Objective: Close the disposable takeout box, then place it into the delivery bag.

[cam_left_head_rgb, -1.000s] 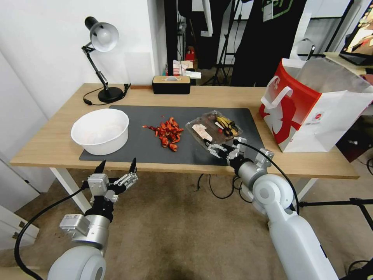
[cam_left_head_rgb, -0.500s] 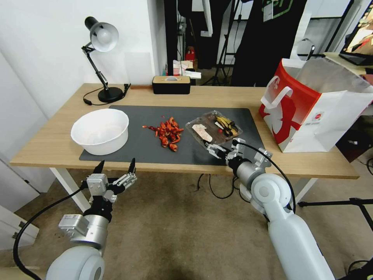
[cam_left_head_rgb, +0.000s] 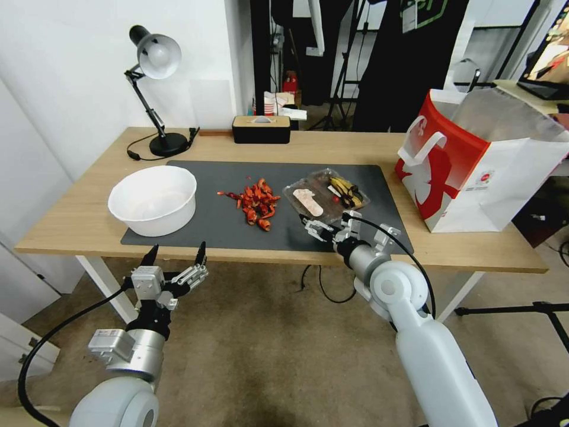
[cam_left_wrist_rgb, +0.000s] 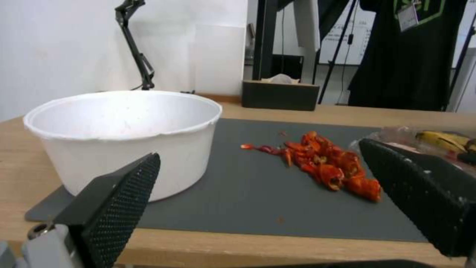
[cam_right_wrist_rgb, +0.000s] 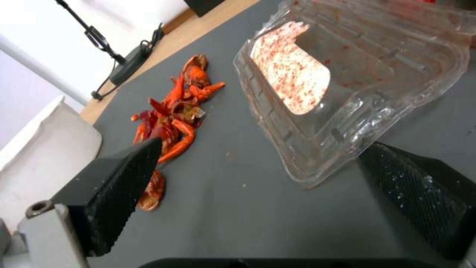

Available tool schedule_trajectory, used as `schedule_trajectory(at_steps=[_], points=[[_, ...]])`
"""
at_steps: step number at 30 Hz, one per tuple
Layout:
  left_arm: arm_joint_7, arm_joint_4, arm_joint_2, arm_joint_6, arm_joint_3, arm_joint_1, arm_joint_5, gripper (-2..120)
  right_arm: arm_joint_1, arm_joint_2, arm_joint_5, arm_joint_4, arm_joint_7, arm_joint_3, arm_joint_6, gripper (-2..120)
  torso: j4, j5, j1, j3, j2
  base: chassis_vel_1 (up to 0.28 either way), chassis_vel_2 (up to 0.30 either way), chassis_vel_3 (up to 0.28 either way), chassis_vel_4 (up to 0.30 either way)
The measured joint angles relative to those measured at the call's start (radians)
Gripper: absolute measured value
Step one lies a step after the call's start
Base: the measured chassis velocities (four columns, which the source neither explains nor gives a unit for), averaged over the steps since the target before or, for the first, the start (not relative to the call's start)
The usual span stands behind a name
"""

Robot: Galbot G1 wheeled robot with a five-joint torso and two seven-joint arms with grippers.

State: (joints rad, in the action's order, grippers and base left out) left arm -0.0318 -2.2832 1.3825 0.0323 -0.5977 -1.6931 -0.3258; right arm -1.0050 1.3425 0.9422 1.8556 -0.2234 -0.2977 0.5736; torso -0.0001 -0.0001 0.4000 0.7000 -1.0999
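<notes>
The open box [cam_left_head_rgb: 325,198], long axis slanting toward the bench's far right corner, is faced from its near corner by the right gripper [cam_left_head_rgb: 327,226], fingers spread wide, the nearer arm.

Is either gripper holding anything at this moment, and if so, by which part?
Nothing is held. The right gripper is open just short of the takeout box, not touching it. The left gripper is open in front of the table edge.
</notes>
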Motion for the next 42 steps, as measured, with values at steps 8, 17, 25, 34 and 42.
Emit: schedule_trajectory(at_steps=[8, 17, 25, 34, 42], points=[[0.0, 0.0, -0.003, -0.001, -0.005, 0.002, 0.0, 100, 0.028, 0.013, -0.011, -0.035, 0.002, 0.024, -0.003, 100, 0.0, 0.0, 0.0, 0.0, 0.0, 0.0, 0.0, 0.0, 0.0], [0.0, 0.0, -0.003, -0.004, -0.008, 0.002, 0.0, 100, 0.07, 0.022, -0.015, -0.07, 0.004, 0.047, -0.004, 100, 0.0001, 0.0, 0.0, 0.0, 0.0, 0.0, 0.0, 0.0, 0.0], [0.0, -0.001, -0.002, -0.012, -0.012, -0.001, -0.001, 100, 0.113, 0.048, -0.028, -0.117, 0.006, 0.07, -0.006, 100, 0.0, 0.0, 0.0, 0.0, 0.0, 0.0, 0.0, 0.0, 0.0], [0.001, -0.006, -0.002, -0.018, -0.023, -0.005, -0.005, 100, 0.159, 0.09, -0.053, -0.18, 0.01, 0.092, -0.019, 100, 0.0001, 0.0, 0.0, 0.0, 0.0, 0.0, 0.0, 0.0, 0.0], [0.001, -0.011, -0.001, -0.019, -0.028, -0.008, -0.006, 100, 0.17, 0.095, -0.055, -0.195, 0.015, 0.098, -0.024, 100, 0.0, 0.0, 0.0, 0.0, 0.0, 0.0, 0.0, 0.0, 0.0]])
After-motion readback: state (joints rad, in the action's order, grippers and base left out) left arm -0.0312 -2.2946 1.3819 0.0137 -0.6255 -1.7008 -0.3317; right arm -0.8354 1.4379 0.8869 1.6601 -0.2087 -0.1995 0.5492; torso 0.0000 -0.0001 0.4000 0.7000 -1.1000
